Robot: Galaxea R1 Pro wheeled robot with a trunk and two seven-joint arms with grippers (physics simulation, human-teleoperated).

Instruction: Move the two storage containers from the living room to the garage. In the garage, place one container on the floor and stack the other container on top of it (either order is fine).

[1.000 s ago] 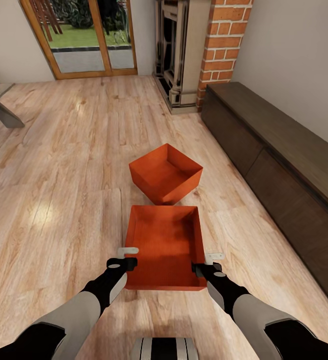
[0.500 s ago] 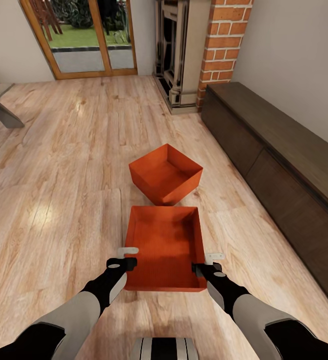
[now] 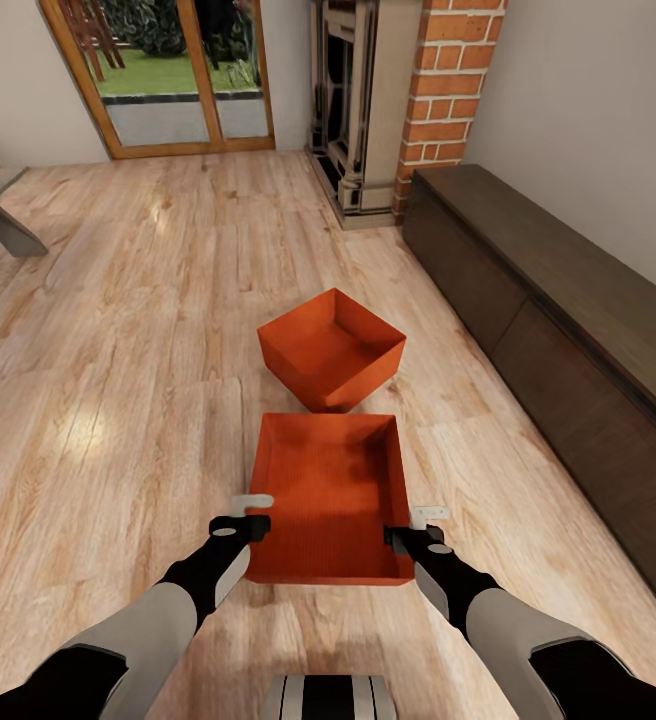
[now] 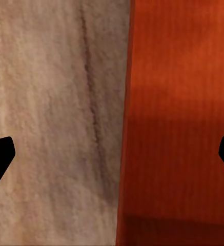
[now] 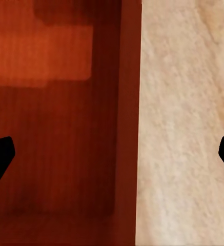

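Left tool [image 3: 252, 511] spread wide, straddling left wall of near container [image 3: 333, 490], one finger inside, one outside; not pinching yet. Near container sits on living-room wood floor [image 3: 118, 380] right in front of robot; 2nd container [image 3: 330, 345] just beyond it, turned at an angle. Right tool [image 3: 418, 525] likewise spread over right wall. Bins look light, thin-walled, stiff, prob. slick: grip both side rims evenly.

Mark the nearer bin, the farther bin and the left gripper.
nearer bin [image 3: 328, 490], head view, on its inner floor.
farther bin [image 3: 326, 352], head view, on its inner floor.
left gripper [image 3: 252, 512], head view, between its fingertips, straddling the nearer bin's left wall.
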